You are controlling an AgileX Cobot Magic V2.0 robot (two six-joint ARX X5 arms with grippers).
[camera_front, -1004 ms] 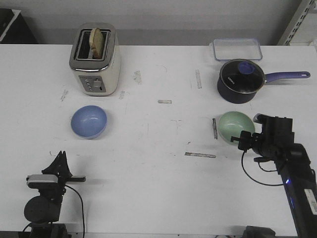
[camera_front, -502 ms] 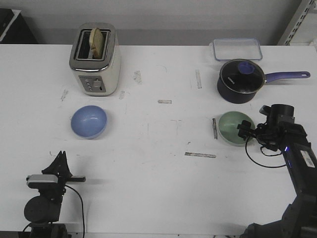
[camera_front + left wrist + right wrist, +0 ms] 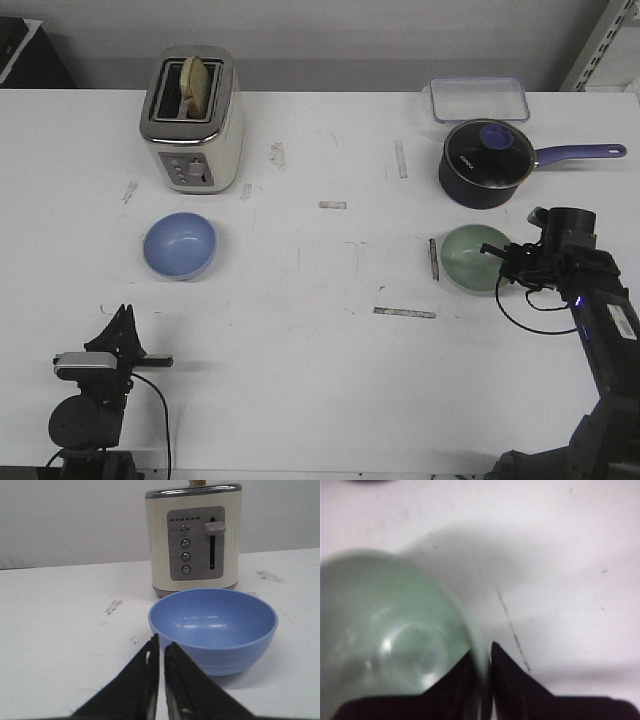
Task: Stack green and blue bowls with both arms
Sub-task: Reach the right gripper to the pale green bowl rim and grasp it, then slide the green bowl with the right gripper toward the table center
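The right end effector (image 3: 508, 263) has moved in and now pinches the green bowl (image 3: 474, 258) rim, ready to lift, while the left end effector (image 3: 161, 652) rests nearly closed, holding nothing.

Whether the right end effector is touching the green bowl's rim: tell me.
Touching. The right wrist view shows the right end effector straddling the green bowl, its fingers pressed against the rim wall.

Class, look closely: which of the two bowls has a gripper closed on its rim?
The green bowl: the right gripper pinches its rim. The blue bowl sits untouched near the toaster.
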